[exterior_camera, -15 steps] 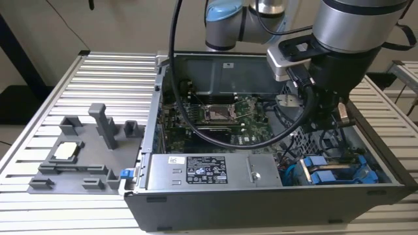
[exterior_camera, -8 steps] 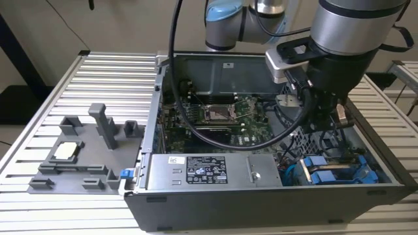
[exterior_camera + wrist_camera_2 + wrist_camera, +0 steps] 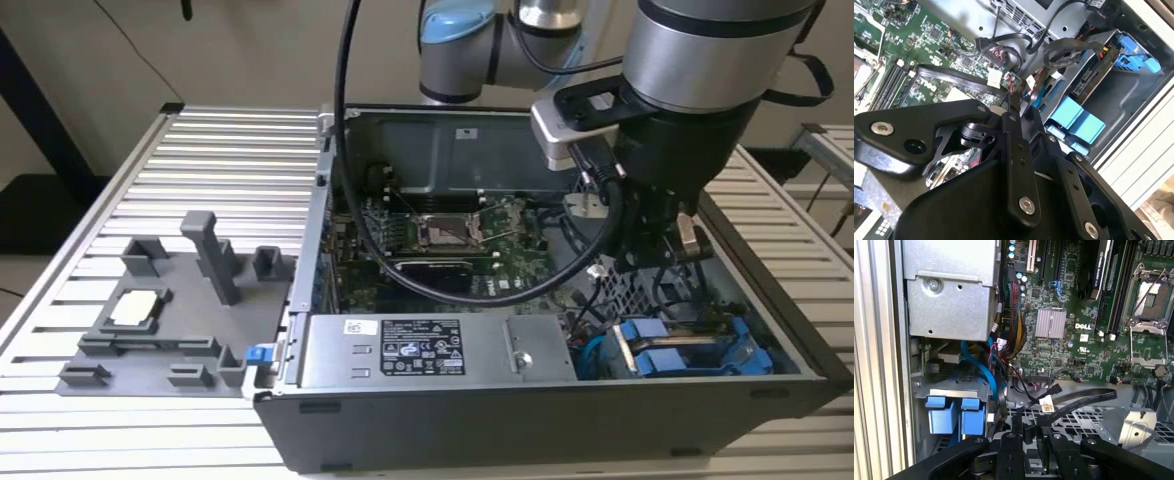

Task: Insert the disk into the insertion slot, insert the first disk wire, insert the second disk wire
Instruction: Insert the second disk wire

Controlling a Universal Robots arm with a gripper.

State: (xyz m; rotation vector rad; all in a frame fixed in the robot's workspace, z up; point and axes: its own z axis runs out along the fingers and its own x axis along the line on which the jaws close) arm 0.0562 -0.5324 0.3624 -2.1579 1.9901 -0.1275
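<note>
Disk [image 3: 667, 350] seated in its bay at the computer case's [image 3: 534, 420] front corner.
Gripper [image 3: 650, 262] poised just above, jaws narrow on a black wire [image 3: 1074, 400].

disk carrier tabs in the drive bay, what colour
Bright blue; the carrier tabs show best in the first wrist view.

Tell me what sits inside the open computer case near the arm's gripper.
Inside the computer case: a green motherboard, the silver power supply, loose black cables, and the blue carrier seated in its bay. The disk's own body is mostly covered by carrier and bay. The gripper hangs above the cables.
</note>
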